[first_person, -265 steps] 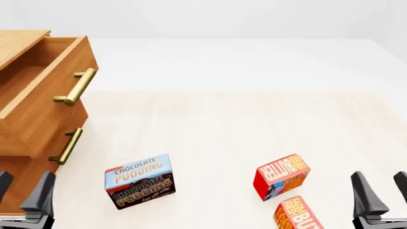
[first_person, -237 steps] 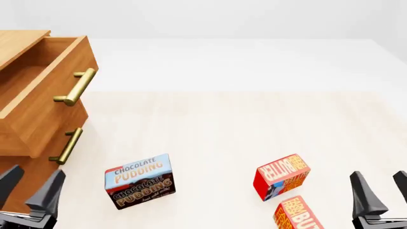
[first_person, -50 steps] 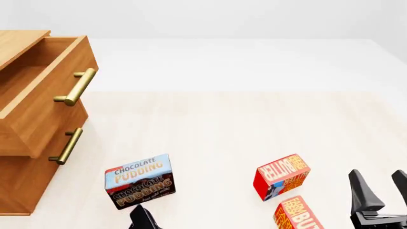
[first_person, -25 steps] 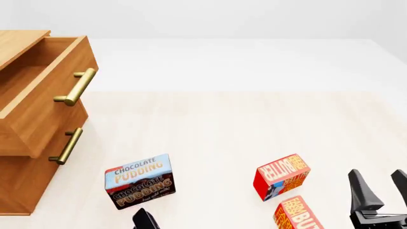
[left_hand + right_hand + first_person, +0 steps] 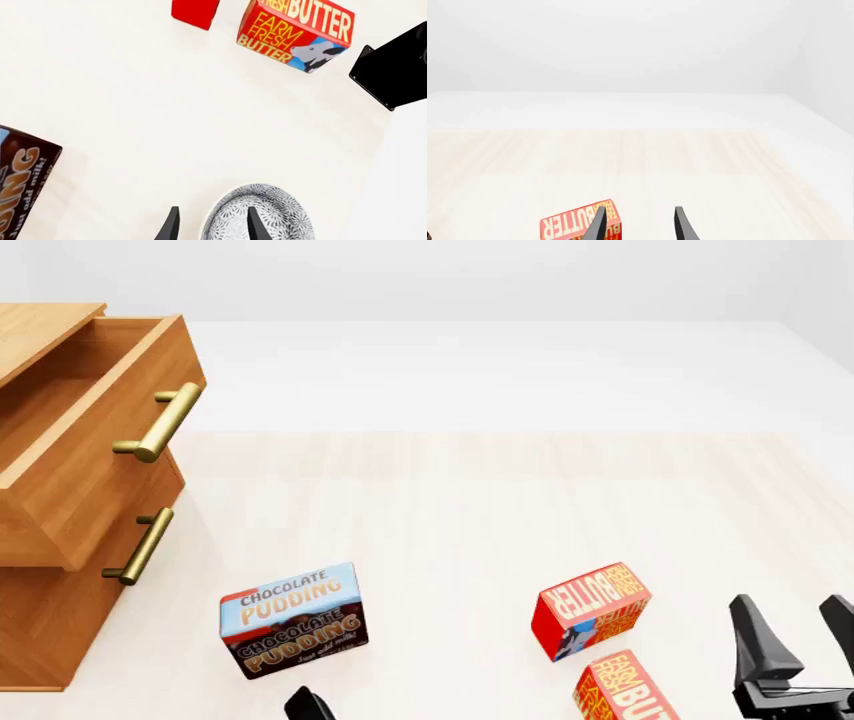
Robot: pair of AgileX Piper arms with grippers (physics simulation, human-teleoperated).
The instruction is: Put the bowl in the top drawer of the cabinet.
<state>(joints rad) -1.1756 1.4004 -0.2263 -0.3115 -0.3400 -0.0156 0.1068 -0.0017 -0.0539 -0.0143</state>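
Note:
The bowl (image 5: 257, 212), white with a fine grey lace pattern, lies on the table and shows only in the left wrist view. My left gripper (image 5: 212, 227) is open over it. One finger (image 5: 255, 225) is above the bowl's inside and the other is just outside its rim. In the front view only a black tip of the left gripper (image 5: 304, 705) shows at the bottom edge, below the pudding box, and the bowl is out of frame. The cabinet (image 5: 54, 620) stands at the left with its top drawer (image 5: 100, 430) pulled out. My right gripper (image 5: 790, 615) is open and holds nothing, low at the right.
A chocolate pudding box (image 5: 291, 618) stands near the cabinet's front. Two red butter boxes (image 5: 591, 608) (image 5: 625, 690) lie close to the right gripper. The lower drawer's brass handle (image 5: 139, 546) sticks out under the open drawer.
The left gripper has left the cabinet's side for the bottom middle below the pudding box, and in the last half second its tip sank slightly lower. The right gripper has barely moved.

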